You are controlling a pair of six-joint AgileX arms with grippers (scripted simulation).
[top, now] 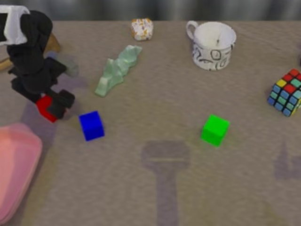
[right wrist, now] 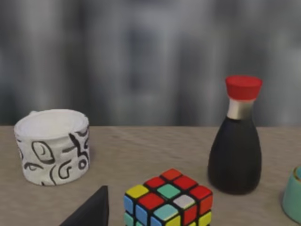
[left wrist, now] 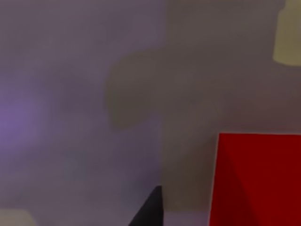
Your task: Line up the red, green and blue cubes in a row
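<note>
The red cube (top: 44,106) lies at the table's left, partly covered by my left gripper (top: 54,109), which is lowered onto it. In the left wrist view the red cube (left wrist: 258,181) fills one corner, and one dark fingertip (left wrist: 151,207) stands apart from it with a strip of table between them, so this gripper is open. The blue cube (top: 91,125) sits just right of the red one. The green cube (top: 215,129) rests alone right of centre. My right gripper is outside the top view; one fingertip (right wrist: 96,209) shows in its wrist view, off to the side.
A pale green jagged piece (top: 117,70), a white orange-speckled block (top: 142,29) and a patterned mug (top: 212,44) stand at the back. A puzzle cube (top: 287,92) sits far right, beside a dark bottle (right wrist: 235,141). A pink object (top: 14,165) lies at the front left.
</note>
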